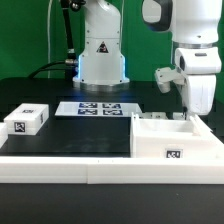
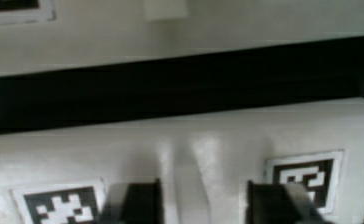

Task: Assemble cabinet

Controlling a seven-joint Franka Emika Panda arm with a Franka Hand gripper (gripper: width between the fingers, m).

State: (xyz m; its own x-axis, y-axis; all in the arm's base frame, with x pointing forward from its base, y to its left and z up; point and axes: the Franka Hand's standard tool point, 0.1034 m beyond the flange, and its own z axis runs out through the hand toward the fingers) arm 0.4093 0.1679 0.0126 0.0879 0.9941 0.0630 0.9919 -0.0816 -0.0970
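The cabinet (image 1: 170, 138), a large white box with a tag on its front, stands at the exterior view's right. My gripper (image 1: 190, 117) hangs straight down behind its far right part, with the fingertips low, hidden by the box. In the wrist view the gripper (image 2: 209, 206) is open. Its two dark fingers (image 2: 140, 205) stand on either side of a white upright ridge of a separate white piece behind the cabinet (image 2: 197, 140), and a tag lies outside each finger. I cannot tell if the pads touch the ridge. A small white block with a tag (image 1: 26, 121) lies at the exterior view's left.
The marker board (image 1: 98, 108) lies flat at mid table in front of the robot base (image 1: 101, 55). A long white border rail (image 1: 80, 166) runs along the front. Black table surface (image 1: 70, 135) lies between the block and the cabinet.
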